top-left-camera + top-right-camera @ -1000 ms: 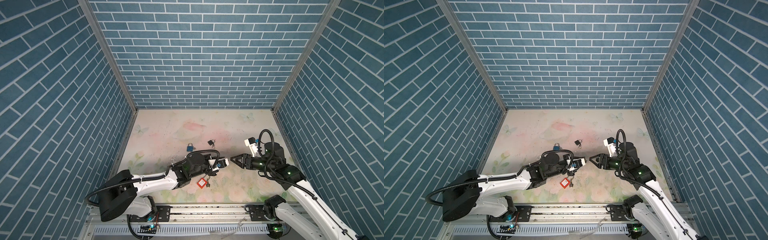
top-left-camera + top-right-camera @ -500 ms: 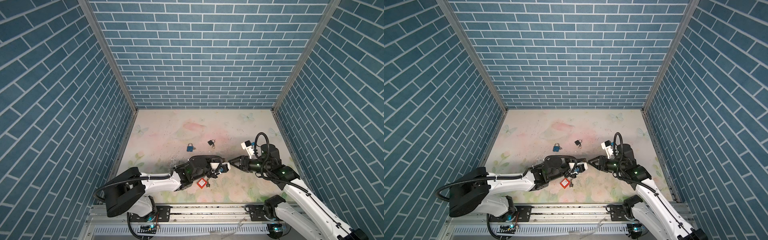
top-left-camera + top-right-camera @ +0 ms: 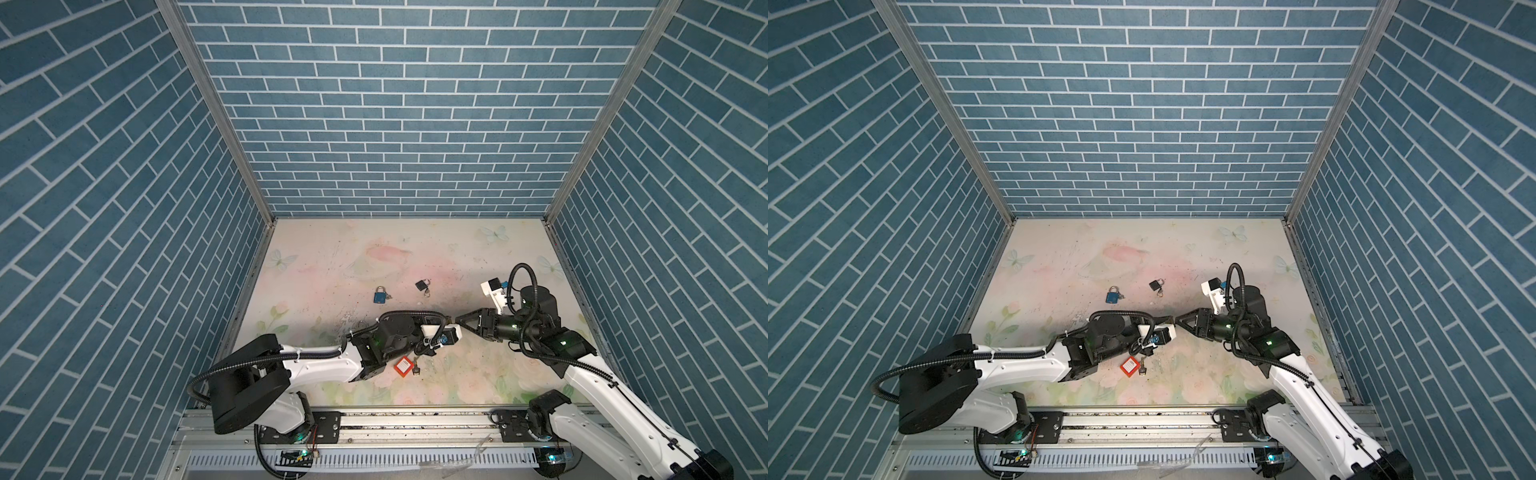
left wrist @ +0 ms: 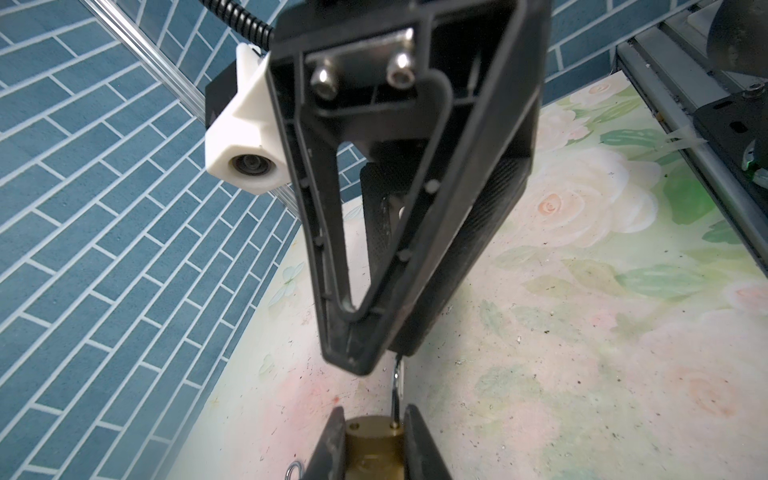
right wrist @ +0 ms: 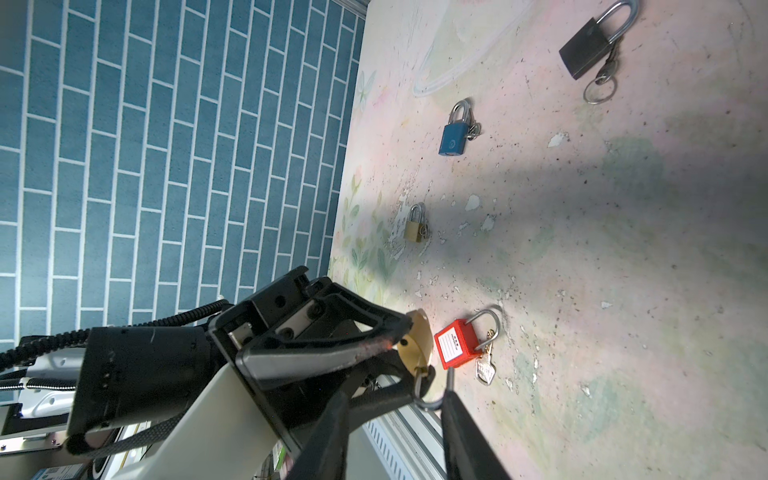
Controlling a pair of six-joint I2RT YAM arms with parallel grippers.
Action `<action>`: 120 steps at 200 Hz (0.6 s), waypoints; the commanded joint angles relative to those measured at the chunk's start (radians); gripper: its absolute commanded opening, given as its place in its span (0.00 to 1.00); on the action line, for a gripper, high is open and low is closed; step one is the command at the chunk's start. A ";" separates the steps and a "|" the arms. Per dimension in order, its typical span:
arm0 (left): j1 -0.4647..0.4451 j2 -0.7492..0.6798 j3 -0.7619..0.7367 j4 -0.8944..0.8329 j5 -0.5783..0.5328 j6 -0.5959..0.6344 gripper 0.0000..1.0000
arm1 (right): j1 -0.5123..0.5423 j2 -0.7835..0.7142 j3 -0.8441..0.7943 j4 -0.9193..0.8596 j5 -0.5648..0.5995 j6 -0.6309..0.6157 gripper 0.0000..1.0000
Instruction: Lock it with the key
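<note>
**Inspector:** What kind of premises are we looking at?

**Assessor:** We are looking at a robotics test cell in a lab, not a home or shop. Printed blue brick panels (image 3: 395, 124) are enclosing three sides. Bare aluminium posts (image 3: 221, 116) are framing the back corners.

**Inspector:** What else is supporting that finding?

**Assessor:** A left arm (image 3: 320, 368) and a right arm (image 3: 602, 386) are standing on a metal rail (image 3: 415, 419) along the front. Exposed wiring (image 3: 291, 455) is hanging below it. A camera mount (image 3: 492, 293) is riding on the right arm's wrist. The floral-print surface (image 3: 457, 257) is carrying a blue padlock (image 3: 378, 296), a black padlock (image 3: 422, 285) and a red padlock (image 3: 403, 365).
</note>
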 commanded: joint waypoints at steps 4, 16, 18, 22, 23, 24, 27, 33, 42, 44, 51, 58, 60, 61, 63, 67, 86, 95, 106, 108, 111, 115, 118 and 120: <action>-0.005 0.014 0.029 0.036 0.004 0.016 0.00 | 0.002 0.006 -0.020 0.046 -0.010 0.038 0.38; -0.006 0.015 0.030 0.038 0.004 0.014 0.00 | 0.005 0.011 -0.022 0.056 -0.012 0.042 0.38; -0.005 0.017 0.031 0.038 0.005 0.014 0.00 | 0.005 0.011 -0.021 0.058 -0.011 0.043 0.38; -0.004 0.017 0.032 0.038 0.005 0.014 0.00 | 0.007 0.013 -0.021 0.060 -0.010 0.043 0.38; -0.005 0.017 0.031 0.038 0.005 0.014 0.00 | 0.009 0.014 -0.021 0.061 -0.010 0.043 0.37; -0.005 0.017 0.031 0.040 0.006 0.014 0.00 | 0.009 0.014 -0.021 0.061 -0.009 0.043 0.38; -0.005 0.017 0.031 0.039 0.006 0.014 0.00 | 0.009 0.016 -0.021 0.063 -0.009 0.043 0.38; -0.006 0.016 0.031 0.039 0.007 0.014 0.00 | 0.012 0.018 -0.020 0.065 -0.007 0.044 0.38; -0.005 0.017 0.030 0.039 0.008 0.013 0.00 | 0.014 0.022 -0.019 0.069 -0.005 0.041 0.37; -0.005 0.017 0.030 0.039 0.008 0.013 0.00 | 0.015 0.022 -0.019 0.069 -0.005 0.041 0.37; -0.005 0.017 0.030 0.038 0.009 0.011 0.00 | 0.016 0.023 -0.018 0.070 -0.003 0.039 0.36; -0.005 0.017 0.031 0.038 0.008 0.011 0.00 | 0.017 0.025 -0.016 0.070 0.001 0.036 0.34; -0.004 0.017 0.030 0.038 0.009 0.011 0.00 | 0.017 0.026 -0.016 0.070 0.004 0.035 0.34; -0.004 0.017 0.031 0.038 0.009 0.011 0.00 | 0.018 0.026 -0.016 0.071 0.004 0.034 0.33; -0.005 0.017 0.030 0.037 0.011 0.011 0.00 | 0.017 0.026 -0.016 0.069 0.006 0.034 0.33; -0.005 0.017 0.031 0.035 0.011 0.010 0.00 | 0.018 0.026 -0.015 0.069 0.009 0.031 0.32; -0.005 0.017 0.029 0.035 0.012 0.008 0.00 | 0.021 0.025 -0.009 0.052 0.036 0.010 0.25; -0.005 0.017 0.029 0.034 0.013 0.008 0.00 | 0.023 0.026 -0.006 0.042 0.047 -0.001 0.22; -0.005 0.019 0.029 0.033 0.013 0.008 0.00 | 0.024 0.026 -0.001 0.034 0.057 -0.011 0.18; -0.005 0.019 0.029 0.033 0.012 0.008 0.00 | 0.025 0.026 -0.002 0.033 0.059 -0.013 0.18; -0.005 0.019 0.029 0.032 0.013 0.008 0.00 | 0.024 0.027 0.000 0.031 0.061 -0.014 0.17; -0.006 0.019 0.030 0.032 0.013 0.008 0.00 | 0.025 0.029 0.002 0.031 0.065 -0.018 0.15; -0.005 0.020 0.030 0.032 0.013 0.008 0.00 | 0.026 0.029 0.002 0.029 0.066 -0.020 0.14; -0.004 0.020 0.030 0.033 0.013 0.008 0.00 | 0.026 0.028 0.003 0.028 0.067 -0.021 0.14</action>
